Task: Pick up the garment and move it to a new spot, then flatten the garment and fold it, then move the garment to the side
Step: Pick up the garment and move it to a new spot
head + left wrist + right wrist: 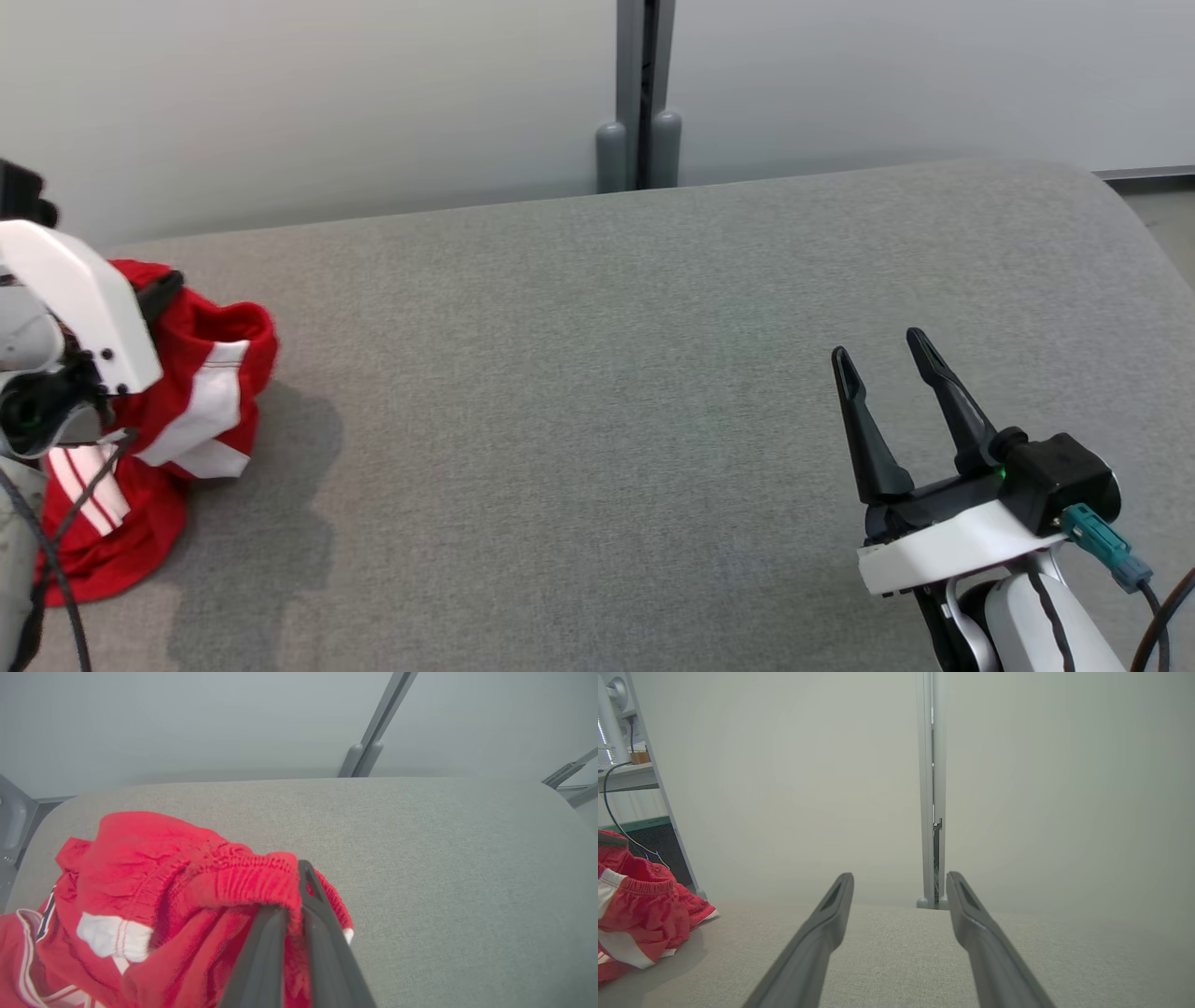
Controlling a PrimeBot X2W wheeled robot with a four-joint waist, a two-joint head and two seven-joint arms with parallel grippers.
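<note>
I see the garment (154, 877) as red cloth with a ribbed elastic band. The surface (597, 420) is matt grey woven fabric. The right end effector (878, 343) looks like matt dark plastic.

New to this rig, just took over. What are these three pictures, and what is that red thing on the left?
A two-armed wheeled robot; each arm ends in two dark jaws. The wide picture is from its head, looking down at a grey padded surface. The other two are from wrist cameras looking along each arm's jaws. The red thing is the garment, red with white stripes, bunched at the surface's left end. The left jaws are shut on its elastic waistband; the right jaws stand open, holding nothing.
</note>
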